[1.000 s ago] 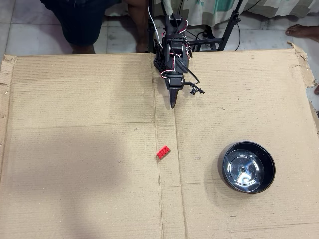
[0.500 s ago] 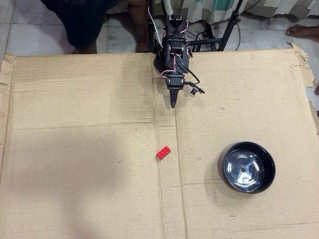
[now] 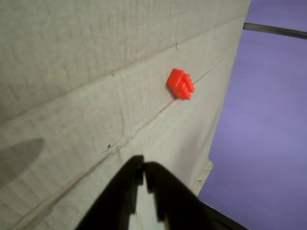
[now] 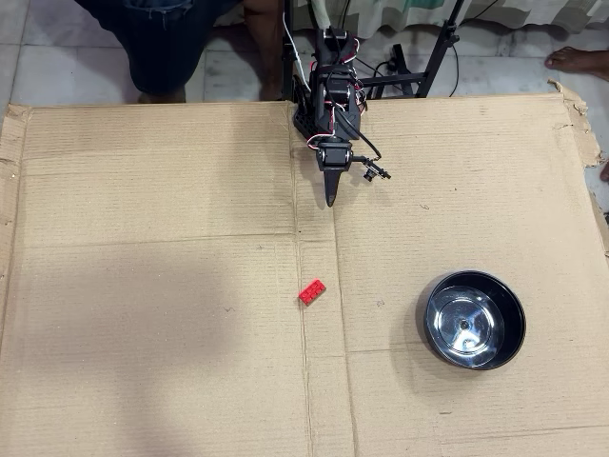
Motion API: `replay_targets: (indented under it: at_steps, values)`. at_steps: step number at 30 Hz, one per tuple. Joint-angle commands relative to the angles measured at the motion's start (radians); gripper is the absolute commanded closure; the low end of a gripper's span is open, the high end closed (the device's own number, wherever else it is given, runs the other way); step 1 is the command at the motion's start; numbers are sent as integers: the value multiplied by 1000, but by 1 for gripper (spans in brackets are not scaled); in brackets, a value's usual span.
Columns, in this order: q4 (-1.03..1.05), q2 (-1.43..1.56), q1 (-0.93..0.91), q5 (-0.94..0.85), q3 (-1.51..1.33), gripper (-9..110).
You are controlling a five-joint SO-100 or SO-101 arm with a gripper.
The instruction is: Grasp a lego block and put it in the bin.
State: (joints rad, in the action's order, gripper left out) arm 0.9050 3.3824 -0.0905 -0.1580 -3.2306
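From my remote station I read the scene as follows. In the overhead view the arm (image 4: 330, 90) reaches in from the top edge of the cardboard sheet (image 4: 162, 286) that covers the work surface, and its gripper (image 4: 330, 198) points down the picture. The two fingers are pressed together into a single dark tip; they pinch nothing. The wrist view agrees — the gripper (image 3: 144, 168) enters from the bottom edge as two black fingers with only a hairline slit between them.

The lego block (image 4: 311, 292) lies on the cardboard near the middle of the overhead view, well apart from the gripper tip and below it in the picture, just beside a vertical crease in the sheet. It sits at a slant to the sheet's edges. In the wrist view the block (image 3: 180, 84) appears above and to the right of the fingertips, studs visible, resting on that crease line.

The bin (image 4: 473, 320) stands upright to the right of the block in the overhead view, near the lower right part of the sheet — black outside, shiny silver inside. Block and bin are well apart; the block is outside the bin.

Beyond the top edge of the cardboard I see a tiled floor (image 4: 57, 57) and a person's legs (image 4: 157, 43).
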Motion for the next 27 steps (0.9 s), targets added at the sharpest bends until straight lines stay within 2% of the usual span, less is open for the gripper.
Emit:
replay_targets:
  at_steps: [1, 9, 16, 24, 27]
  values:
    - [2, 2, -6, -2, -12, 101]
    - [2, -6, -23, 11, 3, 101]
    - [2, -123, -17, 35, 160, 101]
    - [8, -609, -6, 360, 506, 101]
    - [118, -792, -3, 506, 719, 101]
